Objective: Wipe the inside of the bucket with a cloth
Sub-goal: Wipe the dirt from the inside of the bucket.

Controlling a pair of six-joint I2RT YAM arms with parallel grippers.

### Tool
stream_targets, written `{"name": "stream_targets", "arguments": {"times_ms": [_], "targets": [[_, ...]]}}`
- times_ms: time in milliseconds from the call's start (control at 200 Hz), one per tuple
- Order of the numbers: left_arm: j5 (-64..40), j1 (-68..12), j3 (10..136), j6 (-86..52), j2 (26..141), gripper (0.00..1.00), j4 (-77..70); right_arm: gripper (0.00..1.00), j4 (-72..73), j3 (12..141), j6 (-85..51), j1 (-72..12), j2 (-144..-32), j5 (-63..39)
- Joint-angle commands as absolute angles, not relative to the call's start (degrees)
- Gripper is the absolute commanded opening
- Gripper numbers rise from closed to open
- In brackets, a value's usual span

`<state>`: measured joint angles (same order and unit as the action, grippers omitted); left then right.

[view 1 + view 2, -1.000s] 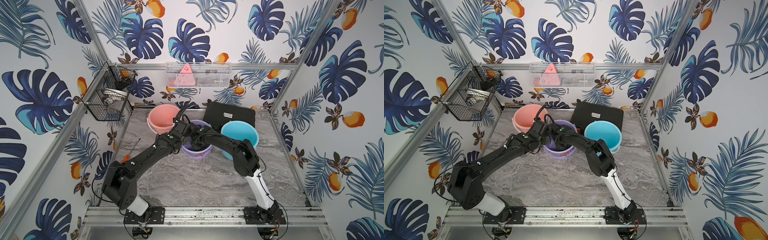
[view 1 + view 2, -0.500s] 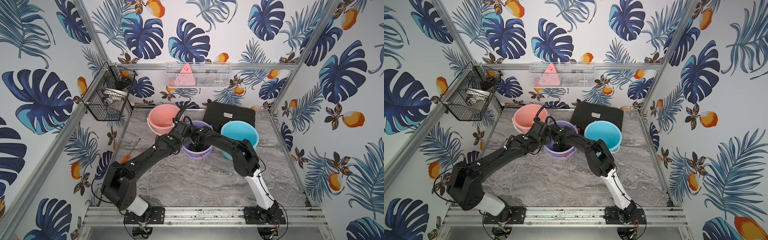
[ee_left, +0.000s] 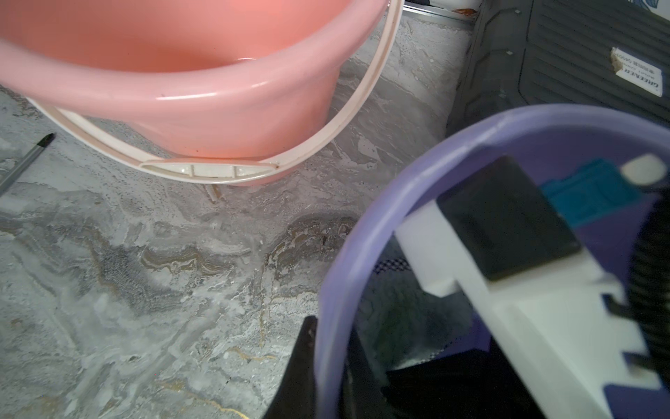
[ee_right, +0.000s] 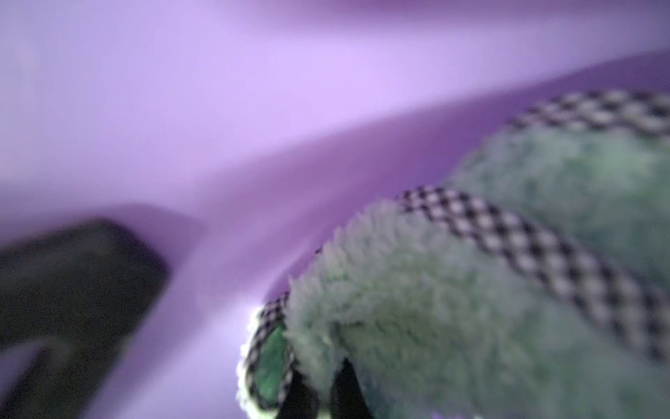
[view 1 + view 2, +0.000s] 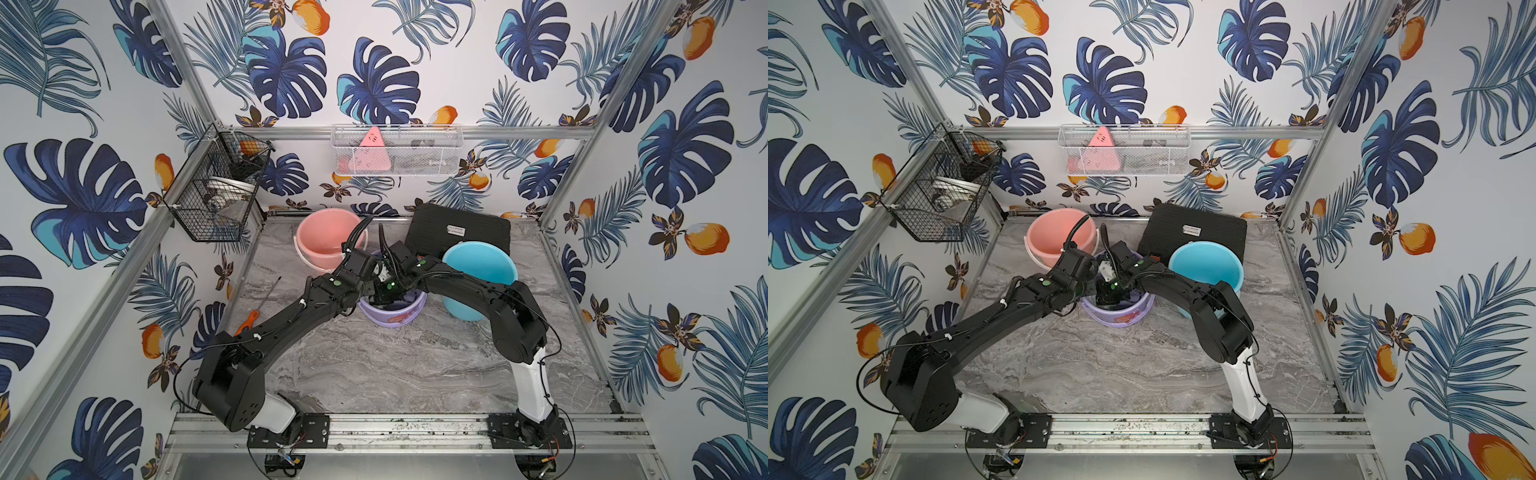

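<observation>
The purple bucket (image 5: 392, 318) (image 5: 1121, 316) stands upright mid-table. My left gripper (image 3: 331, 337) is shut on its rim (image 3: 362, 232), one finger outside the wall and one inside. The pale grey-green fluffy cloth (image 4: 435, 290), edged with a black-and-white checked band, lies against the bucket's purple inner wall. My right gripper (image 4: 321, 377) is down inside the bucket and shut on a fold of that cloth. The left wrist view also shows the cloth (image 3: 406, 319) dimly at the bucket's bottom, under the right arm's white and black wrist. In both top views the two wrists hide the bucket's inside.
A pink bucket (image 5: 328, 237) with a white handle stands just behind the purple bucket, and a blue bucket (image 5: 478, 266) to its right. A black ribbed case (image 5: 457, 226) lies at the back. An orange-handled screwdriver (image 5: 253, 318) lies by the left wall. Wire baskets hang on the walls.
The left arm stays almost where it was. The right wrist has moved up and across and turned inside the purple bucket. Both grips are unchanged.
</observation>
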<state>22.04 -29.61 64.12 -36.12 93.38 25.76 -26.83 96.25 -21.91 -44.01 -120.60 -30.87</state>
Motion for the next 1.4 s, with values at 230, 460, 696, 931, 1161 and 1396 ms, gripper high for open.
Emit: {"name": "stream_targets", "arguments": {"times_ms": [230, 460, 696, 931, 1161, 1396], "targets": [[24.0, -30.3, 63.65, -34.54, 94.55, 0.0, 26.11, 0.0, -36.42, 101.51, -19.44, -45.32, -122.83, -26.91], [25.94, -30.29, 64.07, -34.5, 94.83, 0.0, 26.89, 0.0, -52.33, 106.53, -15.65, -45.27, -122.89, 1.42], [26.06, -30.61, 63.5, -34.54, 93.67, 0.0, 26.5, 0.0, -65.27, 120.88, -15.78, -45.2, -131.59, 17.6], [27.16, -30.84, 62.86, -33.65, 91.96, 0.0, 26.06, 0.0, -73.47, 128.11, -16.89, -44.45, -138.35, 24.48], [27.86, -30.9, 63.29, -33.44, 93.15, 0.0, 26.25, 0.0, -77.24, 125.72, -16.22, -44.65, -139.46, 14.32], [28.39, -31.98, 64.28, -34.09, 94.83, 0.0, 26.96, 0.0, -76.49, 124.69, -15.05, -44.89, -142.37, -2.86]]}}
